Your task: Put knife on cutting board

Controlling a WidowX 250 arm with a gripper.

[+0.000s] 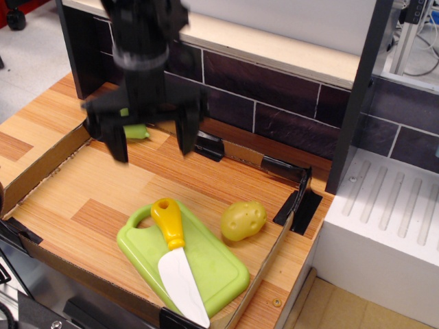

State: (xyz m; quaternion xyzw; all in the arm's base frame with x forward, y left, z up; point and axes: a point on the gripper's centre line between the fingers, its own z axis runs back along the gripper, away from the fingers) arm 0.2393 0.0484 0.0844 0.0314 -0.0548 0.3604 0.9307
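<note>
Woodgrain tray [89,205], plastic knife [175,257], lime board [216,264]

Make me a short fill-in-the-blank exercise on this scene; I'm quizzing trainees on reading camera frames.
1. The knife lies on the ____ cutting board.
2. The knife's handle is ____.
3. The gripper hangs above the tray with its jaws ____.
4. The yellow toy potato sits beside the board, on the ____ floor of the tray.

Missing words: green; yellow; open; wooden
</note>
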